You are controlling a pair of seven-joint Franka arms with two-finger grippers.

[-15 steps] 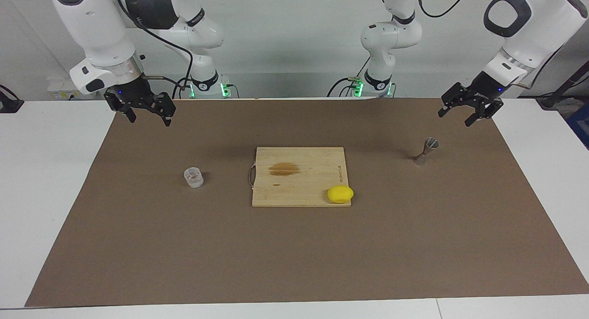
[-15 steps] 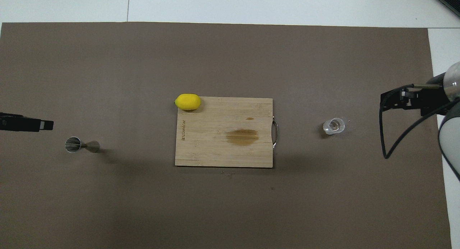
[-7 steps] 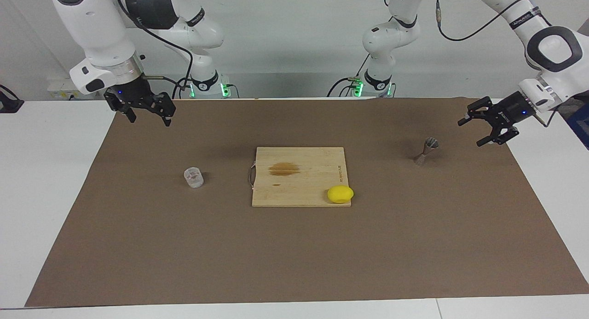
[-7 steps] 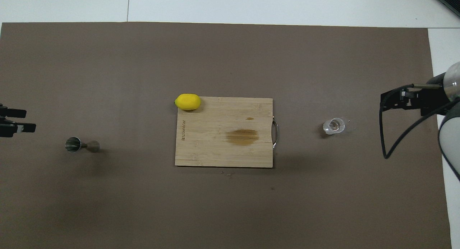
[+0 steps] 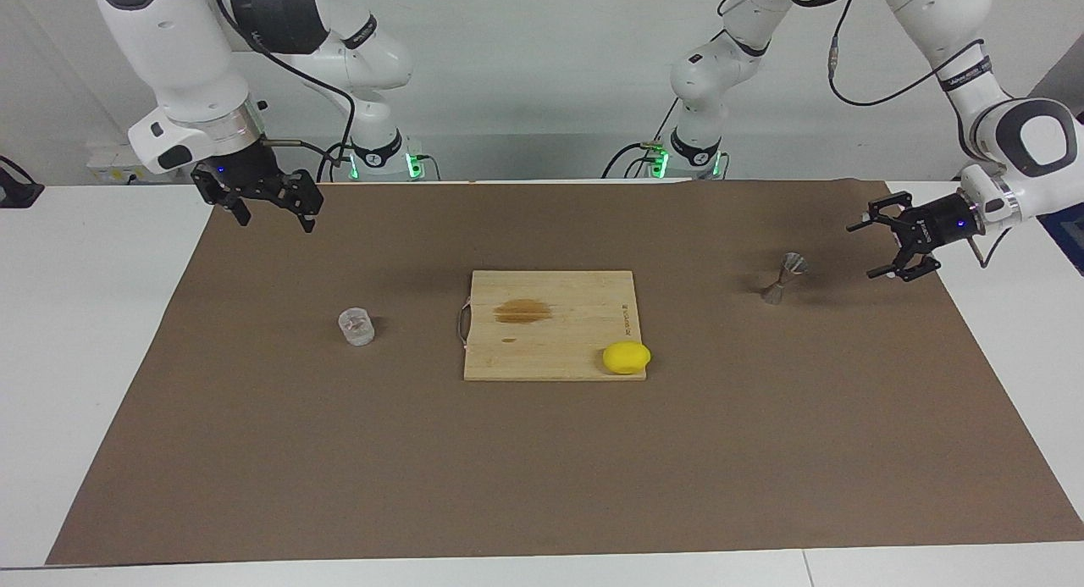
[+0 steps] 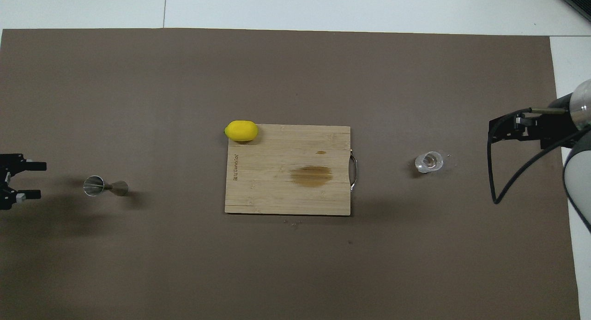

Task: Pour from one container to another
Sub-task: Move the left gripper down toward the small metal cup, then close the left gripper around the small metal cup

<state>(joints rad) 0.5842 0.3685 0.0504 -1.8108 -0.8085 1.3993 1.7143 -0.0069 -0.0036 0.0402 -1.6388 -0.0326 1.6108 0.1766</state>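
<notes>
Jigger (image 5: 783, 278) stands just beside the open left hand (image 5: 876, 248), untouched.

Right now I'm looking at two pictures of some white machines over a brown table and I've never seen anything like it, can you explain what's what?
These are two robot arms, each ending in a gripper with two fingers. One picture faces the robots from across the table; the other looks down from above their end.

On the brown mat lie a wooden cutting board with a lemon at its corner, a clear plastic cup toward the right arm's end, and a metal jigger toward the left arm's end.

Nothing is held. The left gripper is low beside the jigger, turned sideways toward it, fingers open. The right gripper waits, open, above the mat's edge.
</notes>
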